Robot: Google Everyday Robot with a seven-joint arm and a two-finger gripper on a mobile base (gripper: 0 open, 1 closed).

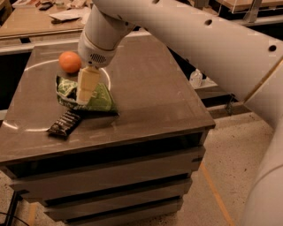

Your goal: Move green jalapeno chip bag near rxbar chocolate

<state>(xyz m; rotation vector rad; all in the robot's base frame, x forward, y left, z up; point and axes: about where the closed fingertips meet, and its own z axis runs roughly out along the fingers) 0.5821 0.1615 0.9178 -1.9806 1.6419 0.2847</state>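
Observation:
The green jalapeno chip bag (95, 99) lies at the left middle of the dark table top (150, 92), under my gripper (84, 98), which comes down on it from above with its pale fingers (87, 84) open over the bag's upper part. The bag's lower right corner points toward the table's front. The rxbar chocolate (64, 123), a slim dark bar with pale lettering, lies just below and left of the bag, close to its lower edge. My white arm crosses the view from the upper right.
An orange (70, 62) sits behind the bag near the table's far left. The table is a stack of dark drawers. A wooden bench with papers (44, 13) stands behind. A white bottle (196, 78) stands on a low shelf at the right.

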